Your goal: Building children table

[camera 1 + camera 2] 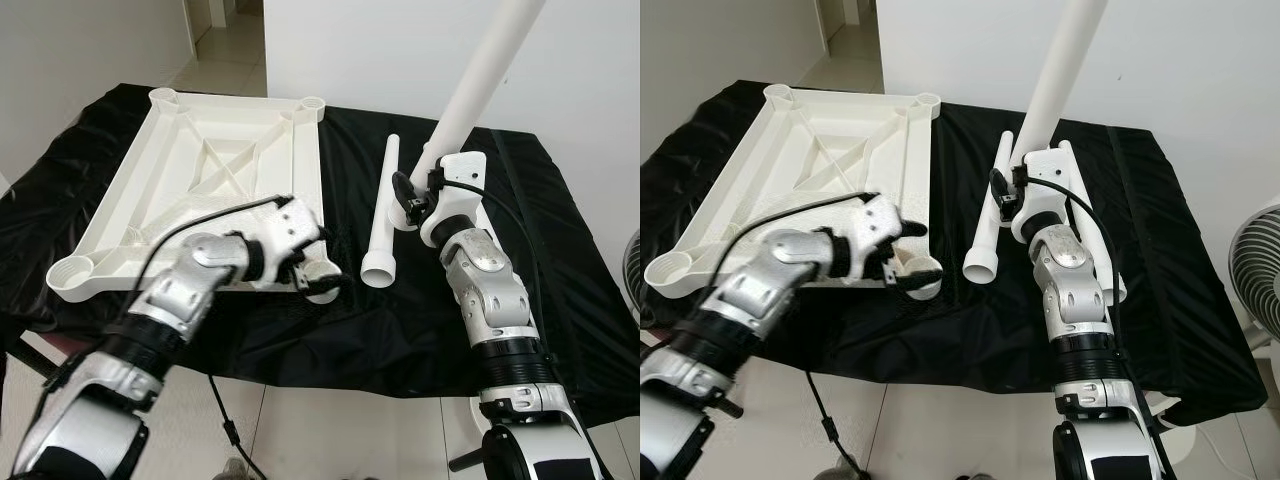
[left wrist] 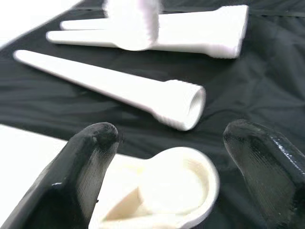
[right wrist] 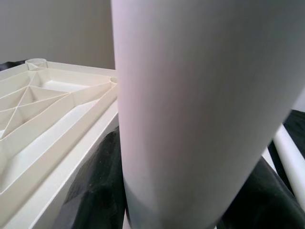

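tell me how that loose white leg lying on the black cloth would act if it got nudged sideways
The white tapered plastic leg is round, so it would likely roll, curving because one end is wider. It looks hollow at its open end, so probably light and rigid. The soft black cloth may slow it.

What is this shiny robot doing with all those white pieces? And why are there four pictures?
It is a walking robot building a children's table. Two pictures come from its head, looking down; two come from cameras on its wrists. On the black cloth lies the white tabletop, upside down, with round sockets at its corners. The left gripper has its fingers open around the near corner socket. The right gripper holds one white table leg pointing up. More legs lie on the cloth, waiting.
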